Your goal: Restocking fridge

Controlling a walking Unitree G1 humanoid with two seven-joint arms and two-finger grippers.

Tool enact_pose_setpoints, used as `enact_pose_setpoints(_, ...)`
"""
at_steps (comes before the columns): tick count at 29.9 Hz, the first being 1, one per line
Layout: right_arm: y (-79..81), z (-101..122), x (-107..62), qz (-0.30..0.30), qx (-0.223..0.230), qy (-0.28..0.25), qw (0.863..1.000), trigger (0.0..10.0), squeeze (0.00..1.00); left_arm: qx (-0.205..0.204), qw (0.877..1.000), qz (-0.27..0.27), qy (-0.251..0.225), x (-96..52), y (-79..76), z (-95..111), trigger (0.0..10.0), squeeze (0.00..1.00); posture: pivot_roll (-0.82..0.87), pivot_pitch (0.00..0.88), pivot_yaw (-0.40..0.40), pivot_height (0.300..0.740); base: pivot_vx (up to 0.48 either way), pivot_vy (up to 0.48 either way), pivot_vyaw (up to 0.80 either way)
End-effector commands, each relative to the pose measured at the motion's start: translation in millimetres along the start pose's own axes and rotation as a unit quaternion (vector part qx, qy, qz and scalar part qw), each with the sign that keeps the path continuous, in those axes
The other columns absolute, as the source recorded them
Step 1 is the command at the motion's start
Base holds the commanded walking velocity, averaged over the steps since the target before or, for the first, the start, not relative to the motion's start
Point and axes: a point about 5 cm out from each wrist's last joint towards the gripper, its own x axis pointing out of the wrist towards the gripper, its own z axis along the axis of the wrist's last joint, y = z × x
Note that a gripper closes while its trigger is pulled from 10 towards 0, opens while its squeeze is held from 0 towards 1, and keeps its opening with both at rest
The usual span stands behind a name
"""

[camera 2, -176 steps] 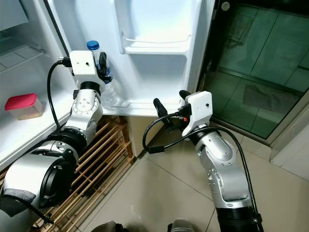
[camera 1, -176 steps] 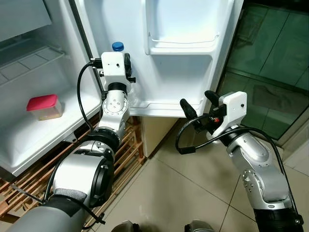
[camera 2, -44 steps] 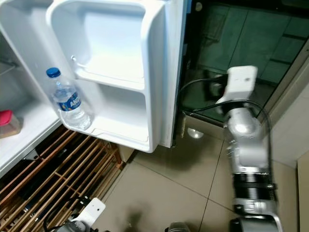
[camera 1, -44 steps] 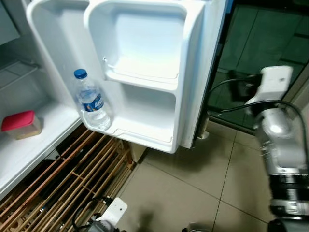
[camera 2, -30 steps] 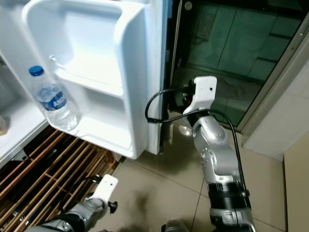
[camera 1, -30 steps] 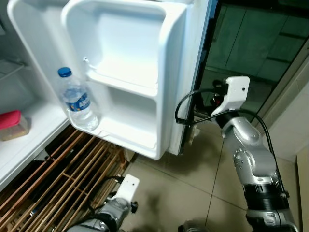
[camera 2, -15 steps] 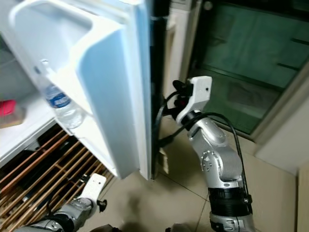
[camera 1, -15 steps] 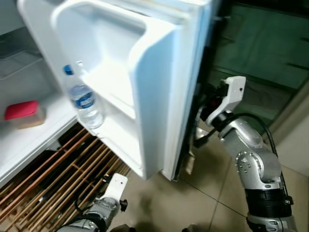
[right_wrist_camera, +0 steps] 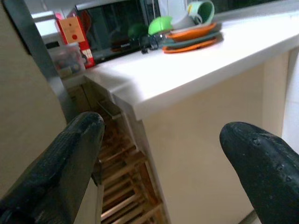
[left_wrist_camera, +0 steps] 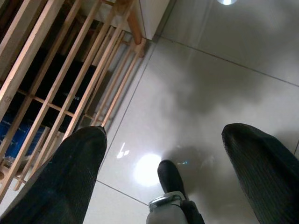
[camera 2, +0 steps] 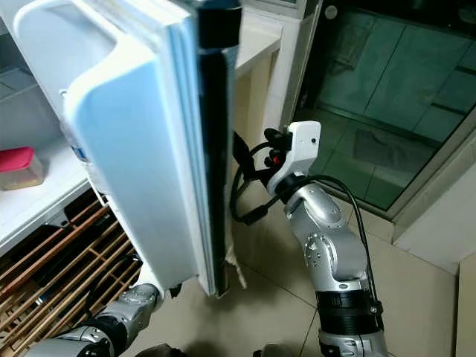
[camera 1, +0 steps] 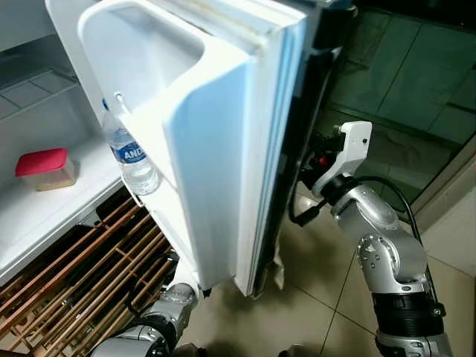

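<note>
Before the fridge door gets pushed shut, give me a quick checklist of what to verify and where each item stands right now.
1. Water bottle seated upright in the lower shelf of the fridge door: ok.
2. Red-lidded container set back on the fridge shelf, away from the door's path: ok.
3. Right gripper placed behind the door's outer side, jaws open: ok.
4. Left gripper low over the floor tiles, holding nothing, jaws open: ok.
5. Left arm below the door's bottom edge, apart from it: cannot tell.
</note>
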Motion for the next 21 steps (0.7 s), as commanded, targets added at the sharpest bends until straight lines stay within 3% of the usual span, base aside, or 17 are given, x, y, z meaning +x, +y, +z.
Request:
enact_pose_setpoints(1,-3.0,-3,-1.0,-0.011,-0.004,0.01,1.0,10.0,0.0,-0.007,1.0,0.009,-0.005,0.4,3.0,4,10.0,0.0,-0.1,0.0,0.006,0.711,-0.345,0.0,0.0)
enact_pose_setpoints(5,-5.3,-4,-2.0,-0.016,-0.004,0.012,1.0,10.0,0.0,-0.02,1.0,0.02,-0.01,0.6,7.1,6,10.0,0.0,-0.1,0.0,0.009,0.711,-0.444,0.0,0.0)
enact_pose_setpoints(10,-5.8,-7,-1.9,-0.02,-0.003,0.014,1.0,10.0,0.0,-0.021,0.999,0.024,-0.01,0.7,9.1,6,10.0,0.0,-0.1,0.0,0.009,0.711,0.0,0.0,0.0)
enact_pose_setpoints(11,-5.5,-8,-1.8,-0.02,-0.003,0.015,1.0,10.0,0.0,-0.027,0.999,0.038,-0.002,-2.9,38.9,-20,10.0,0.0,-0.1,0.0,0.009,0.711,0.0,0.0,0.0)
enact_pose_setpoints(12,-5.4,-9,-1.8,-0.02,-0.002,0.016,1.0,10.0,0.0,-0.029,0.998,0.059,0.013,-15.8,81.3,-59,10.0,0.0,-0.1,0.0,0.011,0.711,0.0,0.0,0.0)
enact_pose_setpoints(13,-5.4,-9,-1.8,-0.02,-0.002,0.016,1.0,10.0,0.0,-0.029,0.998,0.059,0.013,-15.8,81.3,-59,10.0,0.0,-0.1,0.0,0.011,0.711,0.0,0.0,0.0)
enact_pose_setpoints(14,-5.5,-9,-2.0,-0.021,-0.002,0.017,1.0,10.0,0.0,-0.029,0.997,0.064,0.019,-20.9,91.9,-71,10.0,0.0,-0.09,0.0,0.011,0.711,0.0,0.0,0.0)
enact_pose_setpoints(21,-6.3,-10,-1.3,-0.024,0.001,0.018,1.0,10.0,0.0,-0.03,0.997,0.067,0.033,-24.9,94.6,-83,10.0,0.0,-0.09,0.0,0.01,0.711,0.0,0.0,0.0)
